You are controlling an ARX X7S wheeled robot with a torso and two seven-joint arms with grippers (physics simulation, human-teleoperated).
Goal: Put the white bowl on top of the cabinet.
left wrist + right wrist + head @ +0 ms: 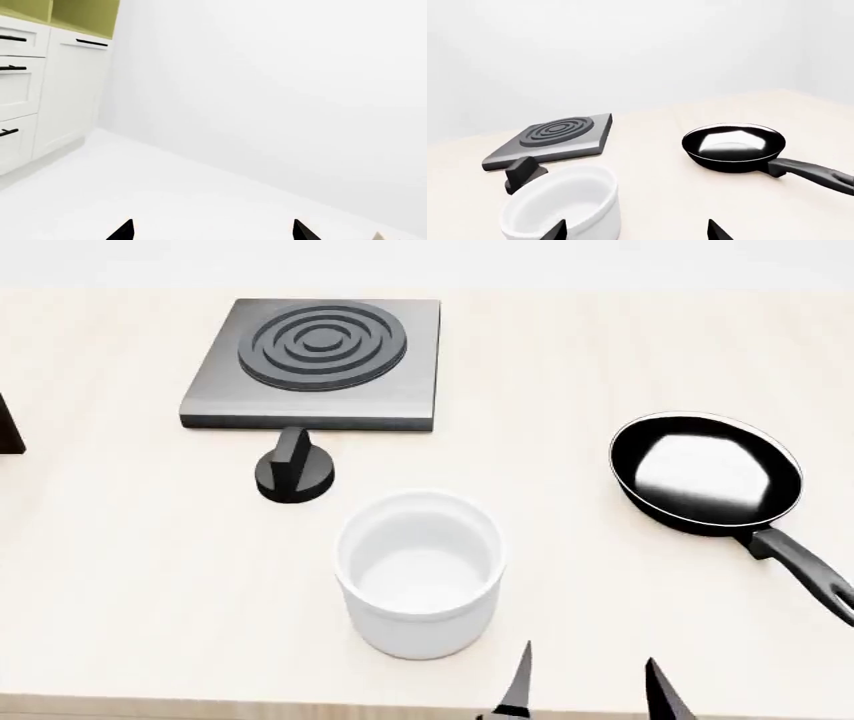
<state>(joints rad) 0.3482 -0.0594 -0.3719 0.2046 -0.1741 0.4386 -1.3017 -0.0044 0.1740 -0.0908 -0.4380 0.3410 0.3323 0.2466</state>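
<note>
The white bowl (420, 570) stands upright and empty on the pale wooden table (120, 540), near its front edge. In the right wrist view the white bowl (560, 205) is close ahead. My right gripper (587, 690) hovers just to the bowl's right at the front edge. It is open, and one fingertip (557, 231) shows in front of the bowl's wall, with nothing between the fingers. My left gripper (213, 232) is open and empty, facing a white wall and floor away from the table. A dark sliver (8, 425) at the far left edge may be the cabinet's end; I cannot tell.
A grey stove plate (320, 360) with ring burners sits at the back, with a black knob (296, 468) in front of it. A black frying pan (707, 475) lies to the right, its handle (807, 570) pointing toward the front. White drawers (40, 90) show in the left wrist view.
</note>
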